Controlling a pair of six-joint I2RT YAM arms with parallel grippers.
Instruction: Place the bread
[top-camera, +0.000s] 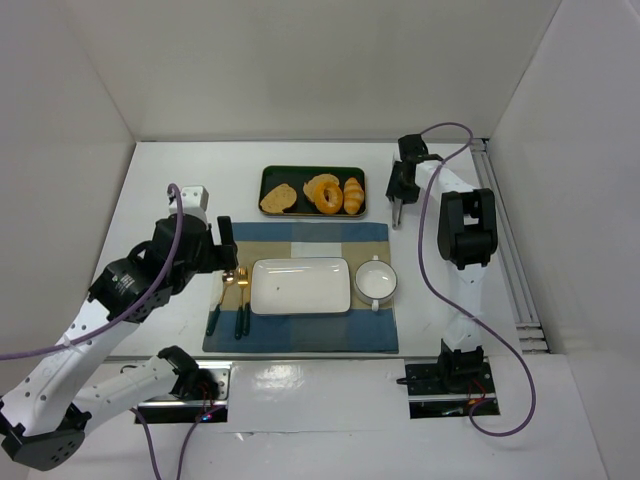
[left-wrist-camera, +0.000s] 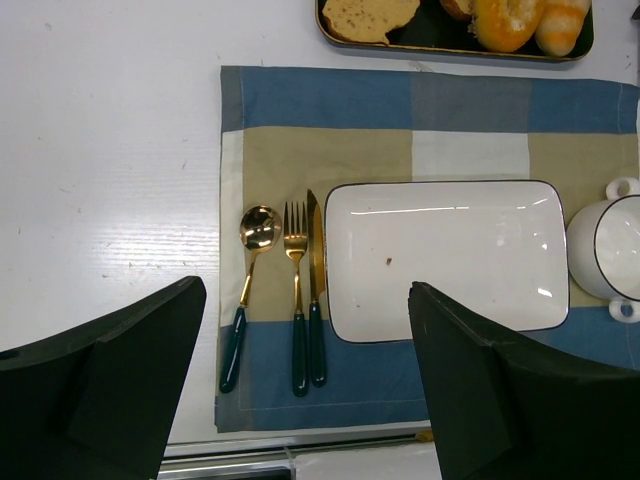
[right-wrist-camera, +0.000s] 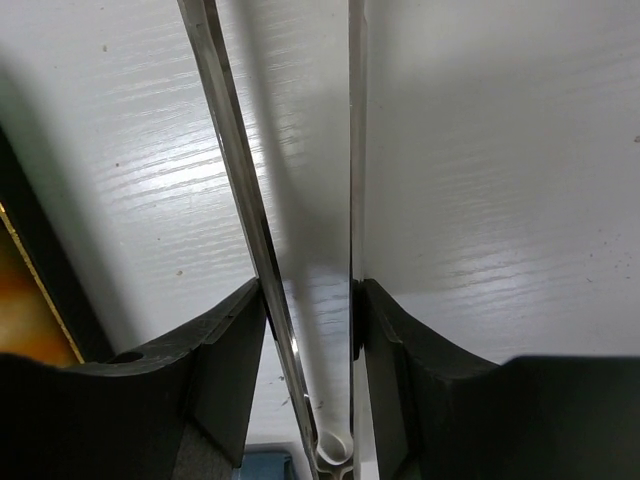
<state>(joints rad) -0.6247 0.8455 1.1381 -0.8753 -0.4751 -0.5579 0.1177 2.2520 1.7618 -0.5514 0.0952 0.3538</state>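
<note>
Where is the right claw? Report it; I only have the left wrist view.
Observer: The right claw is just past the right end of the tray, above the table.
Operator: Tell me what it carries.
Observer: It is shut on metal tongs. Their blades are apart, with nothing between them.
Operator: Confirm the bread's spot.
Observer: The bread lies in the tray between the toast and the croissant, not touched by the tongs.
</note>
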